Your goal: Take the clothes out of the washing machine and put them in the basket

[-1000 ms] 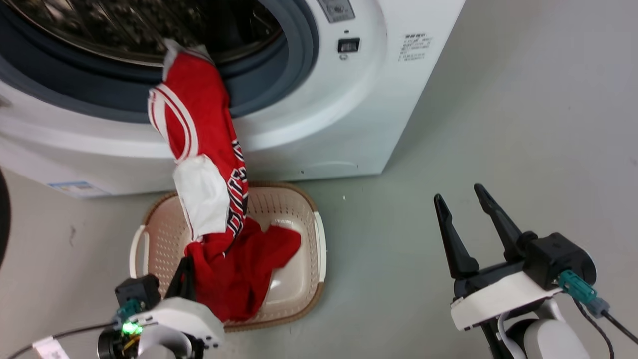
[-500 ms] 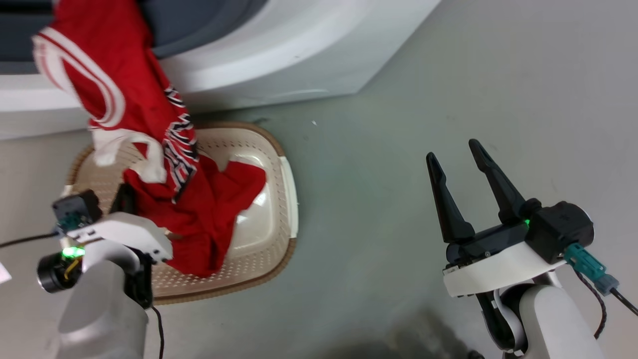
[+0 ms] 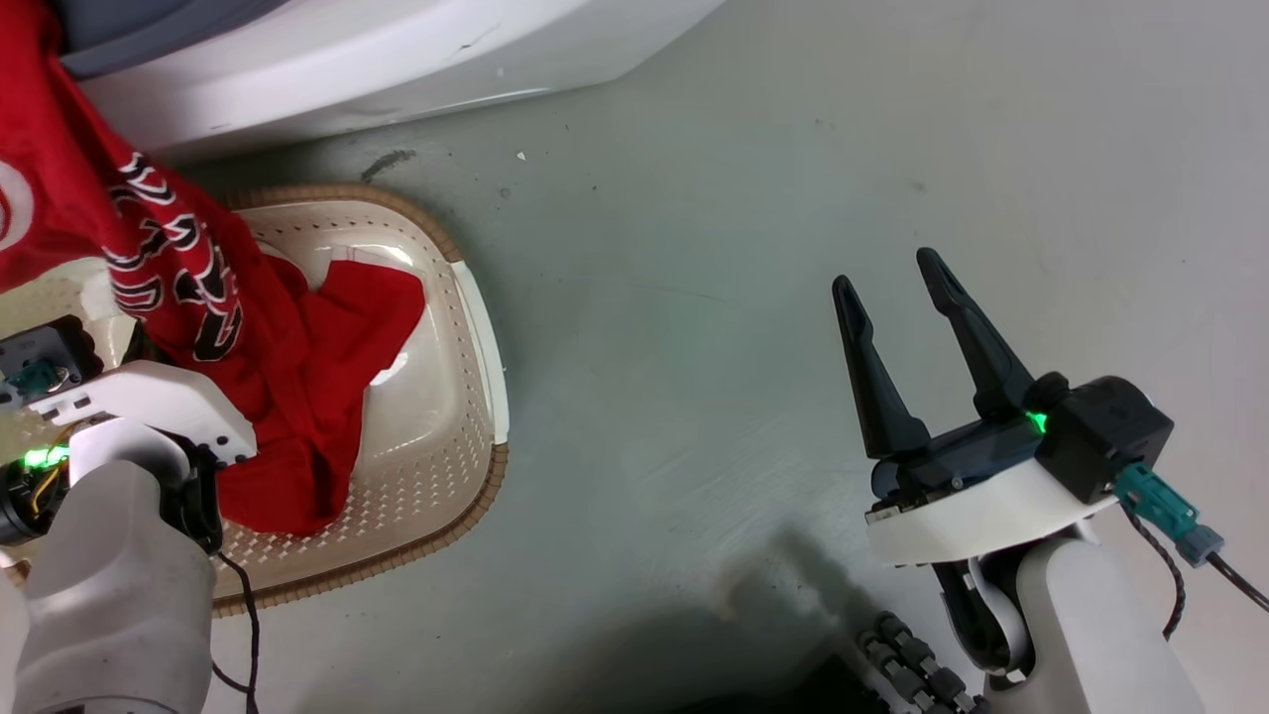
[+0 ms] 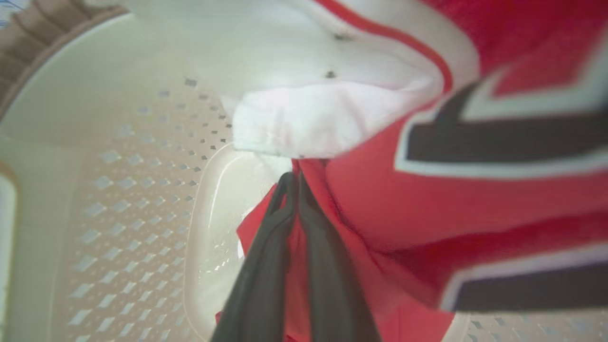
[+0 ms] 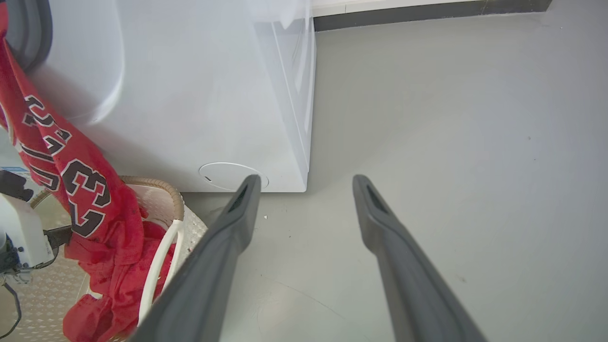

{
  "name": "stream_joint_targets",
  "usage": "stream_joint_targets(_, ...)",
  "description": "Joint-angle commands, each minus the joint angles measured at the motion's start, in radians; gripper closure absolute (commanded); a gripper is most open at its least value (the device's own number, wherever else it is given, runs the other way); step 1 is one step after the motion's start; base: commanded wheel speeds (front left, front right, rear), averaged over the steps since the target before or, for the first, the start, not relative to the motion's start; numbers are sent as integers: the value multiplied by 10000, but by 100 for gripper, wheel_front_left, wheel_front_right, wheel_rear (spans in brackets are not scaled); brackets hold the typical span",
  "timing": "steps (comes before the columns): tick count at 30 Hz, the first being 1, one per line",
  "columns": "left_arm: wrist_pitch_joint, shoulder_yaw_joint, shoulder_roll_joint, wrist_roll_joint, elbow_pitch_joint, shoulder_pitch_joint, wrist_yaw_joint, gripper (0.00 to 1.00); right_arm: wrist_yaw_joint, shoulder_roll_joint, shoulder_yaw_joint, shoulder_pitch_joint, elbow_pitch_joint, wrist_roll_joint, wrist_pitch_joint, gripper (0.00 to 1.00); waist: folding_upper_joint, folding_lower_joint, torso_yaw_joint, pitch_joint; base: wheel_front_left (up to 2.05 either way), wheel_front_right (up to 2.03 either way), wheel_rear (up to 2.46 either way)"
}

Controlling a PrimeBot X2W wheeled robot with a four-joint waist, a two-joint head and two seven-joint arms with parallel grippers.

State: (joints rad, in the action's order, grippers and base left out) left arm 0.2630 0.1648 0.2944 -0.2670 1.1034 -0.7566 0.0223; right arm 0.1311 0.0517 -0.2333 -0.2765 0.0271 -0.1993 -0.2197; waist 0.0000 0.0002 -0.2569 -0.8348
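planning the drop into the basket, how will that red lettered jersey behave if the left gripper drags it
Likely floppy: the jersey drapes in loose folds from the washing machine down into the basket. Probably light, as the left gripper holds it with just a fingertip pinch. Its upper end, hung on the machine, may trail rather than fall cleanly.

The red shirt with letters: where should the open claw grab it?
Probably the shirt's lettered middle, hanging between the washing machine and the basket, coming from the right claw's side. It hangs free there; lower down it lies bunched.
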Motion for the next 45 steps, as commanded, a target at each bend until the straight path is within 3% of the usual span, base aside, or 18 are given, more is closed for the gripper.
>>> stream_joint_targets(1, 24, -21, 61, 43, 182, -189, -40, 60, -7, -29, -7, -228, 39, -6, -69, 0, 0, -2, -40, -55, 0, 0, 0)
stream_joint_targets(3, 24, -39, 76, 58, 367, -314, -11, 0, -7, -29, -22, -288, 147, 8, -104, 0, 0, -2, -13, 3, 0, 0, 0)
stream_joint_targets(10, 25, 26, -159, 70, 110, 237, 155, 0, -7, -27, 63, -288, 401, 139, -190, 0, 0, -2, 250, 848, 0, 0, 0)
stream_joint_targets(22, 25, 449, -1421, 410, -2009, 2096, 346, 0, -7, -24, 345, 404, 488, 391, 186, 0, 0, -2, 1032, 2993, 0, 0, 0)
stream_joint_targets(30, 25, 621, -1918, 822, -3084, 2424, 541, 0, -7, -24, 343, 824, 282, 410, 509, 0, 0, -2, 1304, 3800, 0, 0, 0)
stream_joint_targets(37, 25, 620, -1651, 1130, -2949, 1759, 687, 0, -7, -24, 300, 936, 79, 281, 590, 0, 0, -2, 1174, 3857, 0, 0, 0)
stream_joint_targets(45, 23, 242, -838, 1481, -1307, 271, 793, 0, -7, -26, 187, 767, 135, 66, 441, 0, 0, -2, 822, 3434, 0, 0, 0)
